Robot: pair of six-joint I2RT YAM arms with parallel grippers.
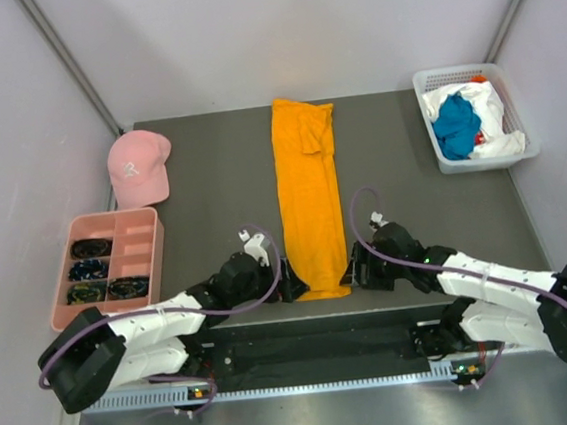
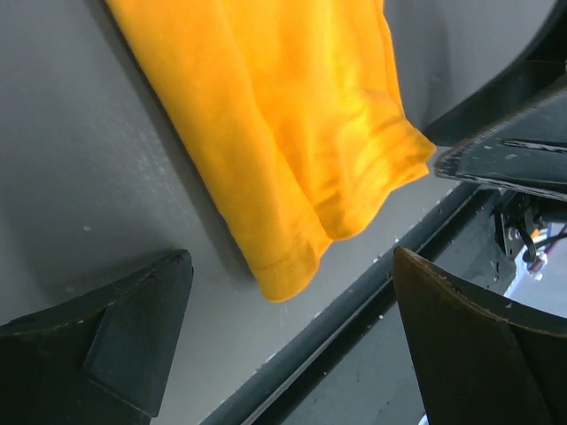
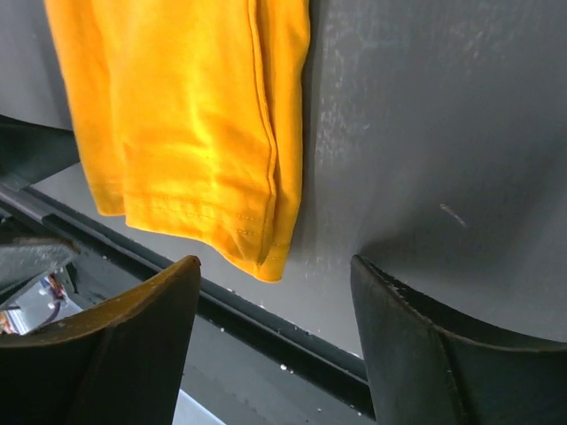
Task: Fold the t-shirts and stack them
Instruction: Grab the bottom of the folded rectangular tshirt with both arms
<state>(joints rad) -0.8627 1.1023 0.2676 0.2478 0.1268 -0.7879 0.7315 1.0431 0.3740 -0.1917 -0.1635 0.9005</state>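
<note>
Orange shirt (image 1: 310, 205) lies flat, so left claw (image 1: 296, 285) and right claw (image 1: 353, 274), both apart, sit by its near end to fold it.

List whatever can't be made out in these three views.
Top view: how many teal and white t-shirts fill the white basket; they overlap in a bunch.
Top view: dark items in the pink tray, too small to name.
Top view: near corners of the orange t-shirt, crowded by the left gripper and right gripper.
Both wrist views: far end of the orange t-shirt, cut off by the top edge.
</note>
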